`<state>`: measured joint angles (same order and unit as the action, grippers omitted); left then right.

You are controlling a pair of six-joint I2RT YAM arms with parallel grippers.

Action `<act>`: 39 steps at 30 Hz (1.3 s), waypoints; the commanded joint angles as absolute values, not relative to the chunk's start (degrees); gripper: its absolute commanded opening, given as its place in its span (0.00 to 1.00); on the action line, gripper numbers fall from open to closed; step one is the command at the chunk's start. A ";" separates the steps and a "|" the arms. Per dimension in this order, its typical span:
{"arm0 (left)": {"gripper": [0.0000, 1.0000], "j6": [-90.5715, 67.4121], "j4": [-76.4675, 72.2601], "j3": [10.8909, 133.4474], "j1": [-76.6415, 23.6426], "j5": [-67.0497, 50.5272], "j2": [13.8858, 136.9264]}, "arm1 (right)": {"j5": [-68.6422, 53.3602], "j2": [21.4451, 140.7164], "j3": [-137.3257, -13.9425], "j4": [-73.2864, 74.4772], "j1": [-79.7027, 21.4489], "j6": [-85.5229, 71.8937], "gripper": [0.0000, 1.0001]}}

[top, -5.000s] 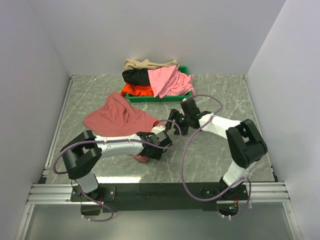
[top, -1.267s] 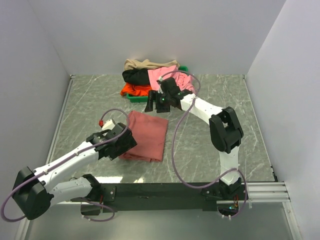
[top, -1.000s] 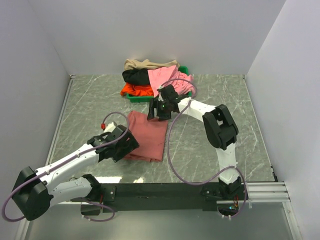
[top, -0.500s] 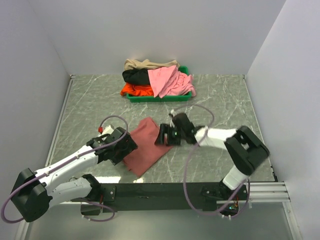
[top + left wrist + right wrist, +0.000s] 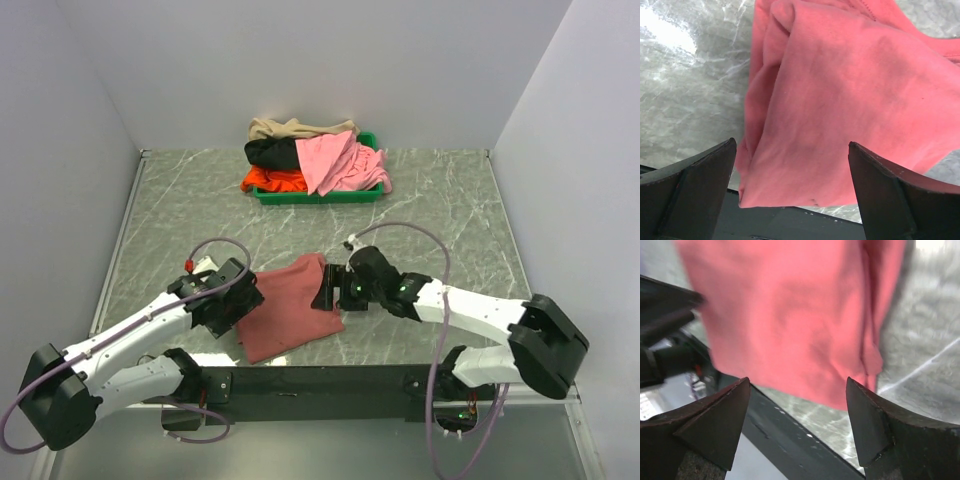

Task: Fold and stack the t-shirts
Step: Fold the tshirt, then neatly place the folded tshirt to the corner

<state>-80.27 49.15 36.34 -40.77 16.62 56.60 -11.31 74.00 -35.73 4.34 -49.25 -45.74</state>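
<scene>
The dusty brick-red t-shirt (image 5: pixel 285 308) lies folded and skewed on the table, its near corner at the front edge. My left gripper (image 5: pixel 240 300) is open over its left edge, and my right gripper (image 5: pixel 328 290) is open over its right edge. The left wrist view shows the shirt (image 5: pixel 850 100) below my open left gripper (image 5: pixel 791 144), with nothing held. The right wrist view shows the shirt (image 5: pixel 790 315) below my open right gripper (image 5: pixel 797 380), also empty. The light pink (image 5: pixel 335 160), black (image 5: pixel 268 152), tan (image 5: pixel 285 128) and orange-red (image 5: pixel 272 180) shirts lie heaped in the tray.
The green tray (image 5: pixel 320 196) stands at the back centre of the marble table. The black front rail (image 5: pixel 790 225) runs just beyond the shirt's near edge and also shows in the right wrist view (image 5: pixel 790 430). White walls close the left, right and back sides.
The folded red shirt has slid toward the front edge and turned askew. My right arm has pulled back from near the tray to the shirt's right edge. My left gripper stays at its left edge.
</scene>
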 commanded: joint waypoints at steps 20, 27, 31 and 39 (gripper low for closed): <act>0.01 -69.44 43.67 42.25 -26.91 23.29 80.93 | -10.20 64.78 -39.37 9.93 -38.15 -41.22 0.85; 0.01 -63.64 43.32 50.18 -23.03 30.40 88.59 | -11.42 64.16 -39.55 11.60 -33.93 -38.76 0.85; 0.00 -61.52 45.61 52.73 -22.76 36.62 90.78 | -12.30 64.60 -38.85 11.60 -32.08 -37.79 0.85; 0.00 -73.81 63.43 61.60 -18.99 58.34 104.05 | -17.05 68.55 -40.42 11.95 -30.94 -36.65 0.85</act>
